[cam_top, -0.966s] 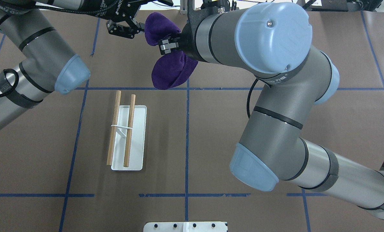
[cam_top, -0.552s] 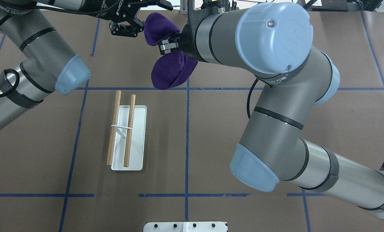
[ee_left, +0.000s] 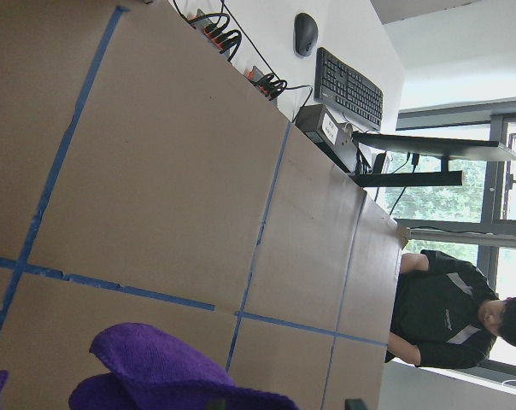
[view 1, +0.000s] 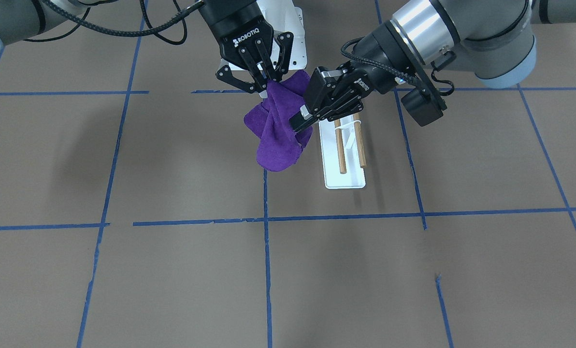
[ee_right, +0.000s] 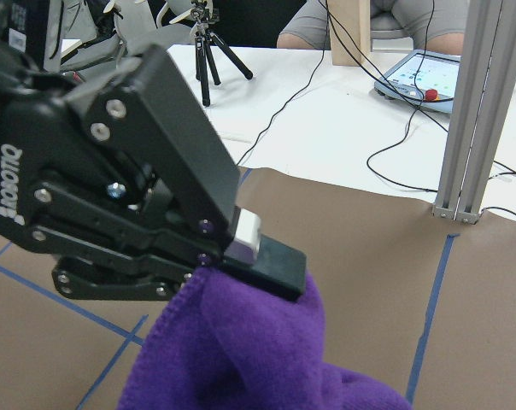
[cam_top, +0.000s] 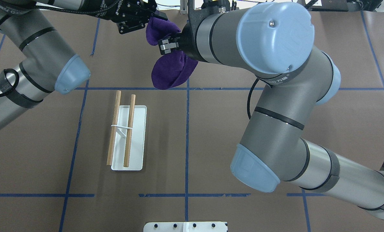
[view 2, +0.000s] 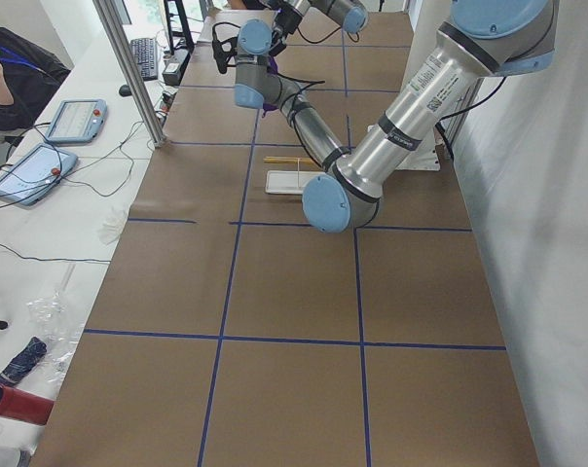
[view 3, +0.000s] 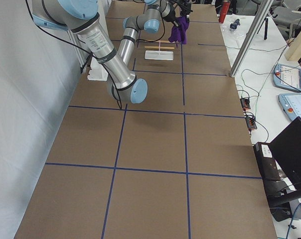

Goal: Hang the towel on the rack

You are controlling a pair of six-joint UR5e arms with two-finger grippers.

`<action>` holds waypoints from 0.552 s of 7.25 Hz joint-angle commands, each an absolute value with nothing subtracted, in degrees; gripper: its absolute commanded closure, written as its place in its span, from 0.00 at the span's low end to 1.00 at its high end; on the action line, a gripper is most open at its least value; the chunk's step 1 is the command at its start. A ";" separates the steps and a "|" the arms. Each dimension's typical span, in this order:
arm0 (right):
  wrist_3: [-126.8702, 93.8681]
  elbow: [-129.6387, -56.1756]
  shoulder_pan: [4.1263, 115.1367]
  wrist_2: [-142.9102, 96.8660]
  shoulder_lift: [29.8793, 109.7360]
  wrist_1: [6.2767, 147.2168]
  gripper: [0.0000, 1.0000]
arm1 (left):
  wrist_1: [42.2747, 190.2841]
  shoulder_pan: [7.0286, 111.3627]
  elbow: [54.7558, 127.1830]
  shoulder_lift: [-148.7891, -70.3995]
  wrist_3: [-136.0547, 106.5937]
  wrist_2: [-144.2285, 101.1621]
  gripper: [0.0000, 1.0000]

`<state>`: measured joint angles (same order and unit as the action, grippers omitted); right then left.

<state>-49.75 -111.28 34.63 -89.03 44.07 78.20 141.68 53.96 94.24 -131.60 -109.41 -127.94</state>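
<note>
Overhead exterior: left hand and right hand grip towel.

Robotics lab: taped table, teach pendants, keyboard.

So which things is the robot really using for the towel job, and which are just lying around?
For the job: purple towel, wooden-dowel rack, left gripper and right gripper, both shut on the towel.
Just lying about: keyboard, computer mouse, control tablet, blue tape lines.
</note>
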 commanded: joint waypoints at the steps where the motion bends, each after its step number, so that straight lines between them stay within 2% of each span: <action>1: -49.75 -111.36 34.63 -89.03 44.12 78.13 1.00 | 141.77 53.96 94.22 -131.57 -109.34 -127.97 1.00; 3: -49.75 -111.71 34.54 -89.03 44.30 78.22 1.00 | 141.77 54.05 94.22 -131.49 -109.42 -128.14 1.00; 4: -49.83 -112.14 34.45 -89.03 44.30 78.22 0.72 | 141.77 54.05 94.31 -131.40 -109.34 -128.14 1.00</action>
